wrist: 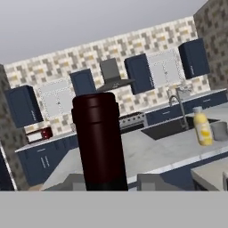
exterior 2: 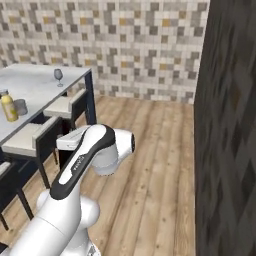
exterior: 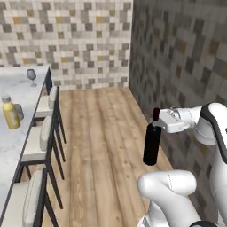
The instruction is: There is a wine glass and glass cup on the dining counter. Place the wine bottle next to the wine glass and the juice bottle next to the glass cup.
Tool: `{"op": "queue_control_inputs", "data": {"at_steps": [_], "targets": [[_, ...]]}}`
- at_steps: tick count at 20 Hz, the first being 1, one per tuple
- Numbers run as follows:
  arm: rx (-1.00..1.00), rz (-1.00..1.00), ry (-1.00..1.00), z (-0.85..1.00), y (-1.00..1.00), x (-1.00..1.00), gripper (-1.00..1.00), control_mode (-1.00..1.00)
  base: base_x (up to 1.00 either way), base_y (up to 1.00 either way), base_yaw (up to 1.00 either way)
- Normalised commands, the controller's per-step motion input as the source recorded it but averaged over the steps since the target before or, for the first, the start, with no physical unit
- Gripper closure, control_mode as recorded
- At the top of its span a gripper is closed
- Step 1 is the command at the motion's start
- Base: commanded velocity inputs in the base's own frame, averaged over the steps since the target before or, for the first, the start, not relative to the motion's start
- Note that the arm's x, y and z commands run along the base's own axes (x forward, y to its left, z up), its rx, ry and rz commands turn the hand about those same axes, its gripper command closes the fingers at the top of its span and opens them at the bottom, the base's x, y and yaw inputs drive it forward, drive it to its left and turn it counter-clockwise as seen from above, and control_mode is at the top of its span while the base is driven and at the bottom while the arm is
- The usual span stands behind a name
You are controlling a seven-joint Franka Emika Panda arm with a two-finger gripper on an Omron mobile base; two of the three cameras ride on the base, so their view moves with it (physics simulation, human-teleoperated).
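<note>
Two bottles: wine bottle (exterior: 152, 144), juice bottle (exterior: 10, 112); two glasses.

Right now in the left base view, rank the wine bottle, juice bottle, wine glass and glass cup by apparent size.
1. wine bottle, nearest the camera, which inflates it
2. juice bottle
3. wine glass and glass cup: too alike to rank; the glass stands farther off.

No writing can be read anywhere; the juice bottle (exterior: 10, 113) has a pale label with a yellow design.
</note>
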Motion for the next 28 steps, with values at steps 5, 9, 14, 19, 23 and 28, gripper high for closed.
{"op": "queue_control_inputs", "data": {"at_steps": [5,9,14,19,23,28], "targets": [[0.00,0.00,0.00,0.00,0.00,0.00,1.00,1.00,0.75,0.08,-0.04],[0.00,0.00,0.00,0.00,0.00,0.00,1.00,1.00,0.76,0.08,-0.03],[0.00,0.00,0.00,0.00,0.00,0.00,1.00,1.00,0.77,0.05,0.00],[0.00,0.00,0.00,0.00,0.00,0.00,1.00,1.00,0.78,0.02,0.00],[0.00,0.00,0.00,0.00,0.00,0.00,1.00,1.00,0.80,0.01,0.00],[0.00,0.00,0.00,0.00,0.00,0.00,1.00,1.00,0.79,0.03,0.00]]}}
